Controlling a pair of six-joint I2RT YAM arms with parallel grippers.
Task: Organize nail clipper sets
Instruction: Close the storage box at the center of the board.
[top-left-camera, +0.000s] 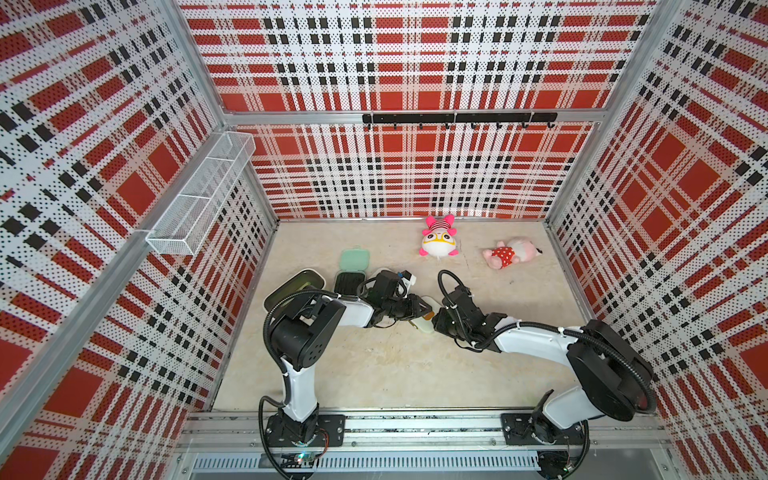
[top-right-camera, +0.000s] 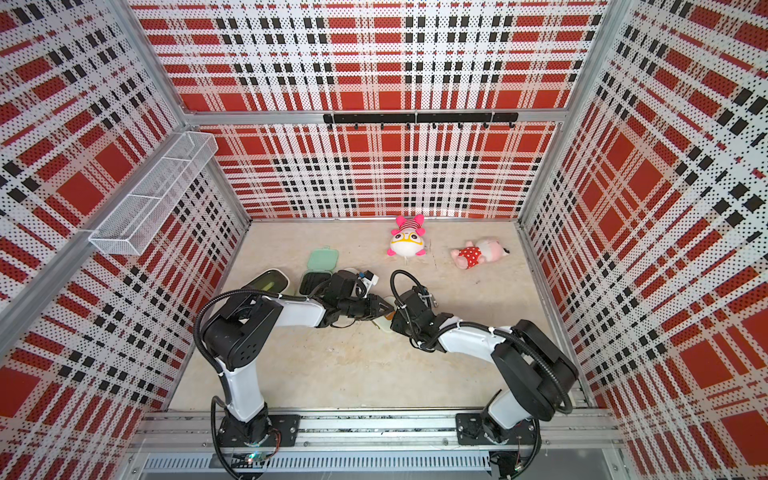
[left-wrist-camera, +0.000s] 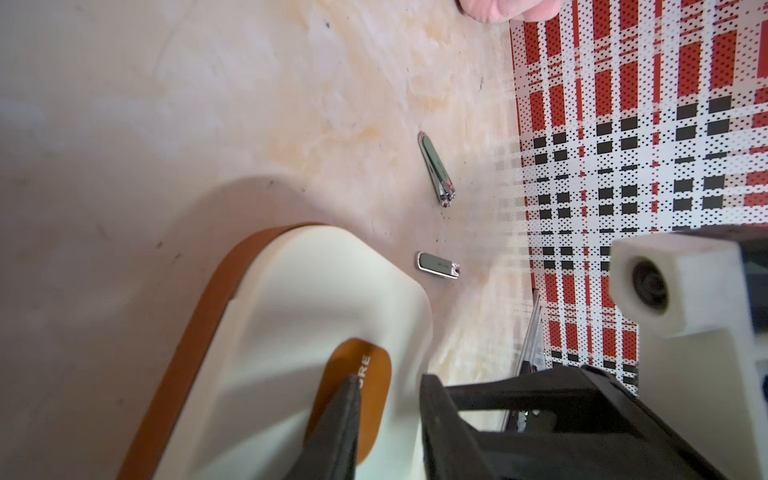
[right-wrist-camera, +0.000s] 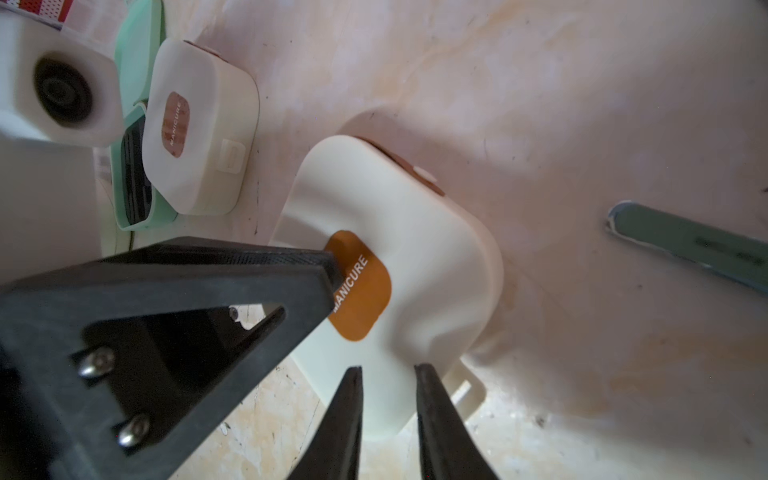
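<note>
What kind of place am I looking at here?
Likely a robot test booth: plaid panel walls on a metal frame, two robot arms bolted to a rail, plush toys and a manicure case as props.

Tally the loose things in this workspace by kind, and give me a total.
Cream cases: 2
Mint case: 1
Metal clippers: 2
Plush toys: 2
Bin: 1
Total: 8
</note>
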